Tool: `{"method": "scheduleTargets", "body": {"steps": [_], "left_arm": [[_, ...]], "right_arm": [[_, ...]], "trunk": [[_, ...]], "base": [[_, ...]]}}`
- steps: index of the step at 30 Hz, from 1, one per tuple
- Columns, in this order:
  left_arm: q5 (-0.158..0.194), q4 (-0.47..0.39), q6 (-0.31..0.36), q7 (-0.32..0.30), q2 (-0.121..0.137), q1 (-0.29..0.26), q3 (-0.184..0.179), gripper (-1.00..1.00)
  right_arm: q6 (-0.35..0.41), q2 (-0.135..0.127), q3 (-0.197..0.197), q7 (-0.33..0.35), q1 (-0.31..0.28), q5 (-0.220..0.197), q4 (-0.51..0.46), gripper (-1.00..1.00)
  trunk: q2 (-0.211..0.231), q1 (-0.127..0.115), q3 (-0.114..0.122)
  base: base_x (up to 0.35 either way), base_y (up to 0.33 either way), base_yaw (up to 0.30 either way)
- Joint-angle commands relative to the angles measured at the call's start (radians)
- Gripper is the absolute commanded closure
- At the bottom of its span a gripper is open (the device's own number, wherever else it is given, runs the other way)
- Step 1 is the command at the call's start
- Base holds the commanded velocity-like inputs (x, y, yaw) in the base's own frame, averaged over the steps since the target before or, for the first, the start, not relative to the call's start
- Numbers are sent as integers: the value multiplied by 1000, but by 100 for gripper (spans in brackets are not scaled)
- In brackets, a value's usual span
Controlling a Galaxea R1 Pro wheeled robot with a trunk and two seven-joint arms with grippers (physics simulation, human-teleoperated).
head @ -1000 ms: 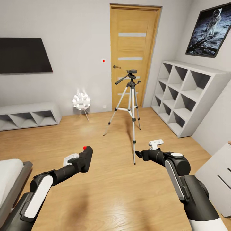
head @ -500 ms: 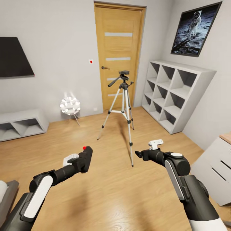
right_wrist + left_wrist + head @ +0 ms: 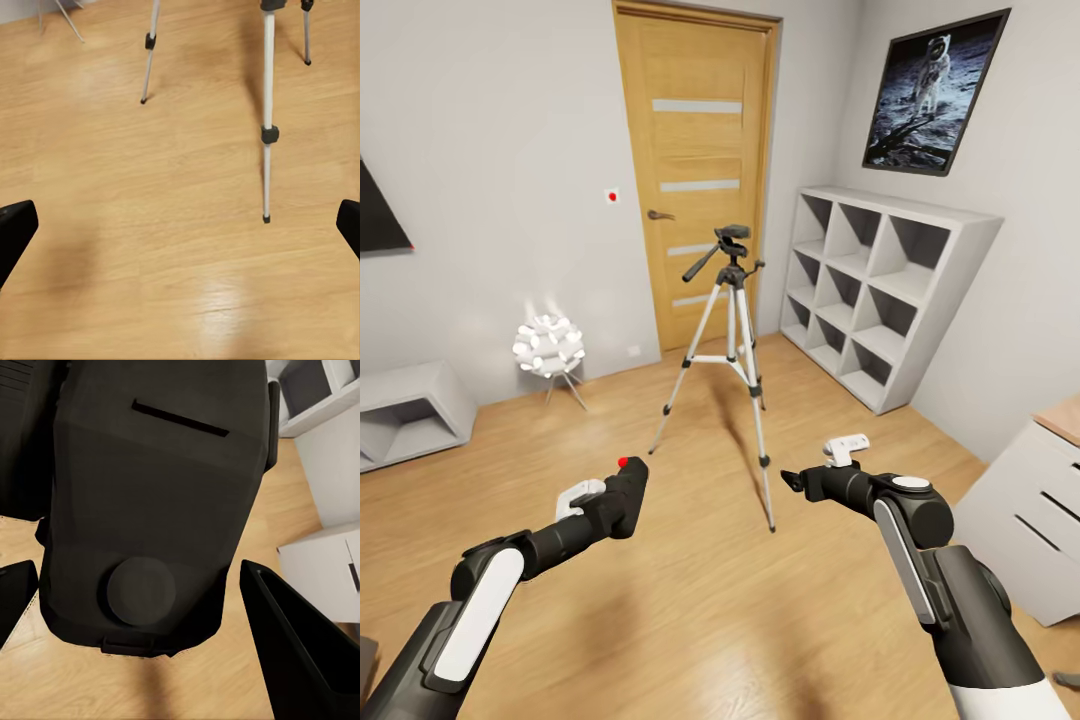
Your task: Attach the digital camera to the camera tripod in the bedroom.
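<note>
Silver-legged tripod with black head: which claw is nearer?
Right. The right claw sits just beside the silver-legged tripod and its front leg; the left claw, holding the black camera, is farther off.

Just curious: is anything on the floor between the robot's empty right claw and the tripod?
No. Head view shows bare wood floor between the right gripper and the camera tripod.

You're looking at a matt black digital camera (image 3: 150,502), silvery metal camera tripod (image 3: 732,345) legs, glossy wood-plank floor (image 3: 690,590), smooth wooden door (image 3: 695,170).
</note>
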Motion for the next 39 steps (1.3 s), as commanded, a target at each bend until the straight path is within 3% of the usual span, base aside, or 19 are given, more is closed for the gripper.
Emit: {"method": "scheduleTargets", "body": {"steps": [1,29,39], "left_arm": [[4,-1,3,0,1,0,-1,100],[5,-1,-2,0,3,4,2,100],[4,-1,-2,0,3,4,2,100]], "right_arm": [[5,-1,1,-4,-1,-9,-1,-100],[8,5,4,-7,2,-9,-1,-100],[6,6,3,-10,3,-9,-1,-100]], "trunk": [[-2,1,-2],[-2,1,-2],[-2,1,-2]], "base": [[242,271,-53],[207,293,-8],[162,313,-215]]}}
